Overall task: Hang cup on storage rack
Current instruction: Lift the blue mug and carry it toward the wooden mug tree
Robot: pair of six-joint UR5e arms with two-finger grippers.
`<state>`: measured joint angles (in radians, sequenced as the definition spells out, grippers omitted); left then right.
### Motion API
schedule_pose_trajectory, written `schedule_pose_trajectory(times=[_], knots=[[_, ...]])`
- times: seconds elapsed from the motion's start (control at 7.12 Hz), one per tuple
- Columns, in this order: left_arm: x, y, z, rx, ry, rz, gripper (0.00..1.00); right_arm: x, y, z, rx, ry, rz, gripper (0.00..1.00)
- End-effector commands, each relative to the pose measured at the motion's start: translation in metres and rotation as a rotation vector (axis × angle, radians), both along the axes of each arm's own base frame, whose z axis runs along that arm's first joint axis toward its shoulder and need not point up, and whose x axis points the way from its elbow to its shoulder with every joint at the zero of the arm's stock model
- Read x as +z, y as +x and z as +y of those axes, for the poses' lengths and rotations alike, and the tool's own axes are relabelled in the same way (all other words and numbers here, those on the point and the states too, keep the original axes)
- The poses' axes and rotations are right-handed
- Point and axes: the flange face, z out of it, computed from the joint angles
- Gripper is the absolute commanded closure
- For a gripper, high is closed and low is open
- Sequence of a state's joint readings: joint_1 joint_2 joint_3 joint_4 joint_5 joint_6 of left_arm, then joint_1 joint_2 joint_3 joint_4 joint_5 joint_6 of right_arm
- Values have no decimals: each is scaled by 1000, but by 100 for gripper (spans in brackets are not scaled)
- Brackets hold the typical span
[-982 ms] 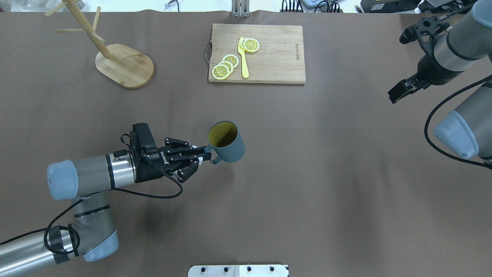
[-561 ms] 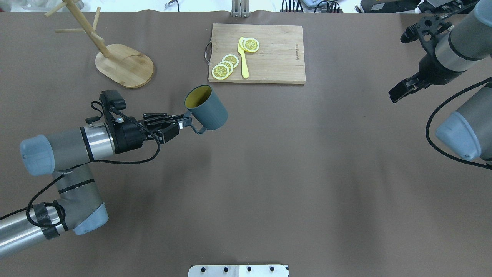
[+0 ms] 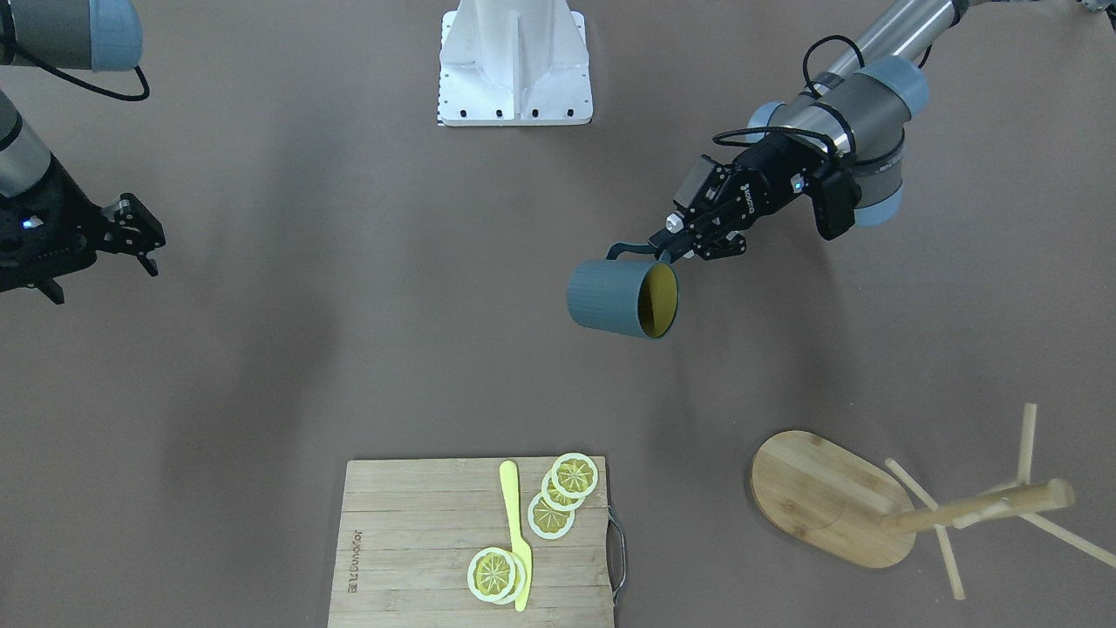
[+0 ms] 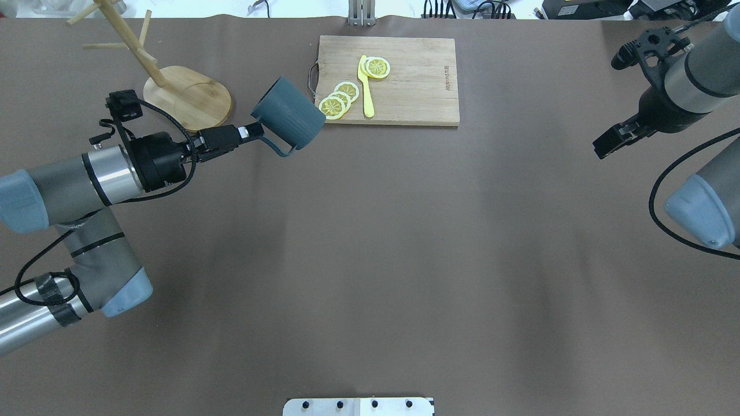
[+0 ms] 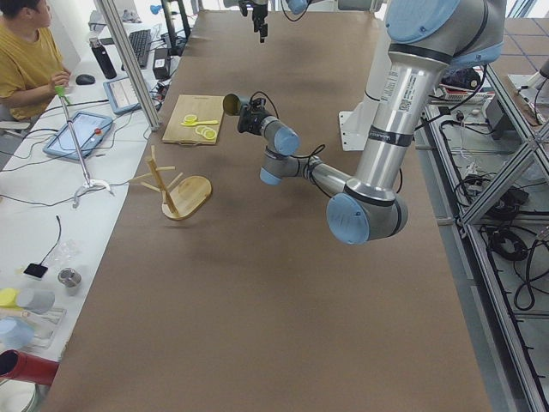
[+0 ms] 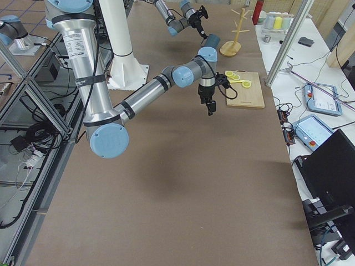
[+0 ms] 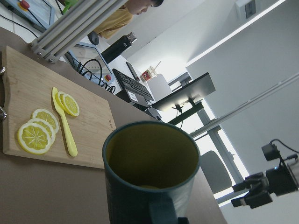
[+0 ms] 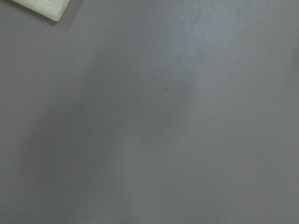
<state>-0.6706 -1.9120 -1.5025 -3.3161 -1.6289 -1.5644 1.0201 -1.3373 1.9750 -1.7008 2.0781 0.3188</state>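
Note:
The blue-grey cup (image 4: pixel 287 114) hangs in the air, tipped on its side, with its yellow mouth (image 3: pixel 658 301) turned towards the storage rack. My left gripper (image 4: pixel 254 132) is shut on its loop handle (image 4: pixel 279 149); the gripper also shows in the front view (image 3: pixel 671 247). The cup fills the lower middle of the left wrist view (image 7: pixel 149 172). The wooden storage rack stands at the far left on an oval base (image 4: pixel 188 97), with a post (image 4: pixel 136 46) and thin pegs, close beyond the cup. My right gripper (image 4: pixel 613 138) is open and empty at the far right.
A rectangular wooden cutting board (image 4: pixel 404 81) with lemon slices (image 4: pixel 338 99) and a yellow knife (image 4: pixel 366 86) lies at the far middle, just right of the cup. The robot's white base plate (image 4: pixel 358 406) is at the near edge. A brown mat covers the table.
My left arm has carried the cup away from me and to the left, close to the rack's base. The cup has tipped from mouth-up onto its side. The right arm shifted slightly.

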Motion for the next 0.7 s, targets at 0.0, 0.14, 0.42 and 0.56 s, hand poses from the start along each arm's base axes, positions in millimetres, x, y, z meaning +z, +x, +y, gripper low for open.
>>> schedule_pose_trajectory(times=[0.0, 0.14, 0.42, 0.56], knots=[[1, -39, -29, 53, -213, 175, 100, 1, 1, 0, 0, -1, 1, 0], [3, -51, -38, 83, -265, 215, 100, 3, 7, -2, 4, -9, -6, 0], [38, -110, -83, 147, -401, 244, 100, 16, 32, -3, 23, -48, -30, 0], [43, -130, -111, 155, -471, 276, 100, 17, 34, -2, 25, -49, -28, 0]])
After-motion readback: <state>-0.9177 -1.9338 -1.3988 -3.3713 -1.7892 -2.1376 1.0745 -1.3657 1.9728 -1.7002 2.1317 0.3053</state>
